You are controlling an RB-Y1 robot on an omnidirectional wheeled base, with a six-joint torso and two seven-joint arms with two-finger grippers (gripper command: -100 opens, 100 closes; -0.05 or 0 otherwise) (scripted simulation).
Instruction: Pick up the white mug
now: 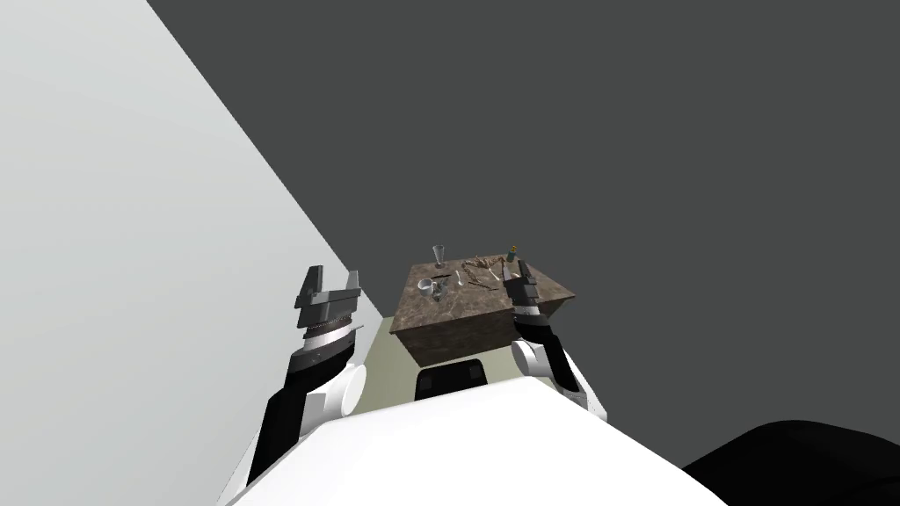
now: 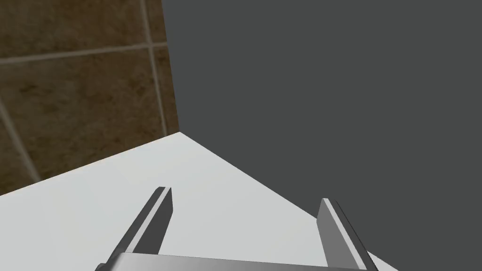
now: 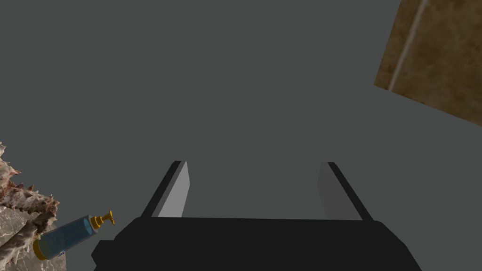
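Hovering released, fingers apart, right gripper (image 1: 520,279) over the right edge of the brown mottled table (image 1: 466,306), left gripper (image 1: 330,283) likewise spread at lower left, white mug (image 1: 426,285) on the table's left part — centre frame, dark grey wall (image 1: 615,132) behind, pale wall (image 1: 105,220) at left.

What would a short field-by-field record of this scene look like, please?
mug: white, on the table, left part
left tool: open, raised left of the table
right tool: open, above the table's right side
pump bottle: blue, yellow pump, far right corner
stemmed glass: far edge, beyond the mug
task: mug not yet held
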